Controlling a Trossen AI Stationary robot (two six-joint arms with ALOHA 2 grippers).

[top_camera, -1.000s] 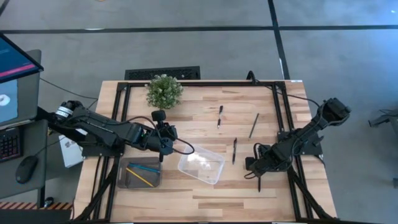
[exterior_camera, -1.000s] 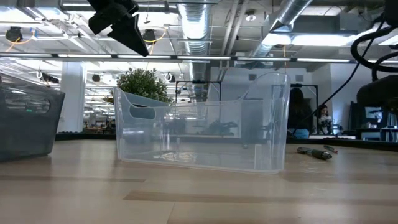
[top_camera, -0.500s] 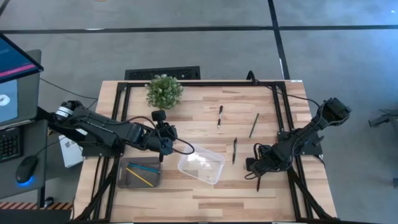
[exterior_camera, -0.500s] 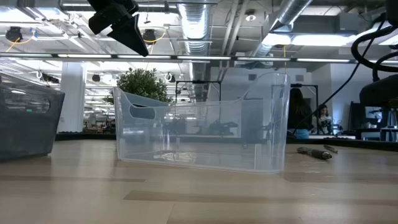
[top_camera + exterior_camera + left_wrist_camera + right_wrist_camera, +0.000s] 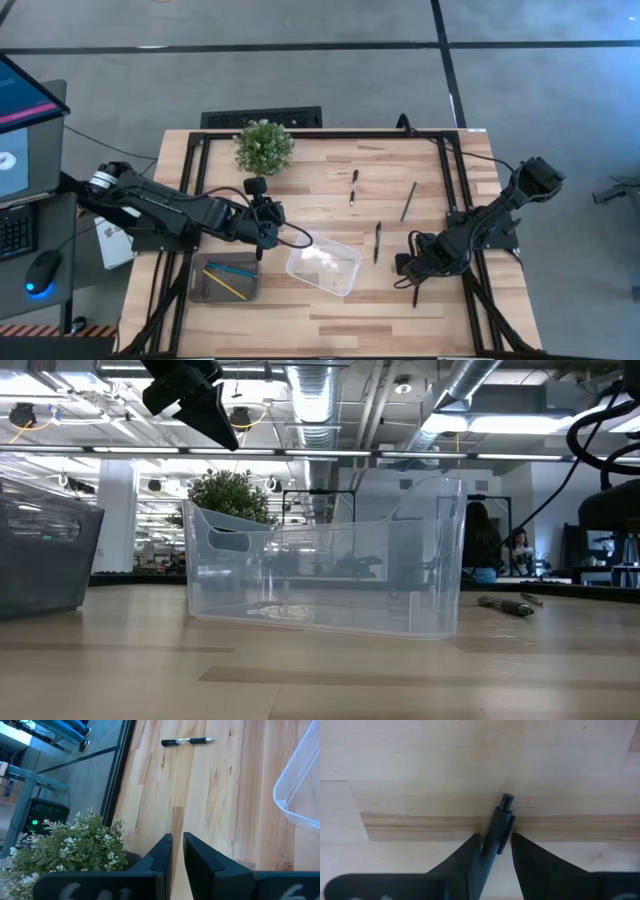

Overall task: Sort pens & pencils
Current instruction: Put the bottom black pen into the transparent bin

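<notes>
A wooden tabletop [image 5: 330, 310] seen from above, with two dark robot arms. A dark tray [image 5: 226, 279] near the left front already holds the yellow pencil [image 5: 229, 287] and the light blue pencil [image 5: 232, 270], so the pencils appear sorted. A clear plastic bin [image 5: 323, 266] sits just beside the tray, toward the middle, and looks empty.

The right hand [image 5: 493, 845] is low at the tabletop on the right side, its two fingers closing around a black pen [image 5: 499, 827] whose button end pokes out between them. Three more pens remain loose on the wood: one [image 5: 353, 187] toward the back centre, one [image 5: 377, 241] near the middle beside the clear bin, and one [image 5: 408, 201] farther right, well apart from each other.

The left hand [image 5: 173, 851] waits above the tabletop between the small potted plant [image 5: 264, 146] and the tray, its fingers nearly closed on nothing.

By this showing, the task is partway done: no pen is in a container yet.
</notes>
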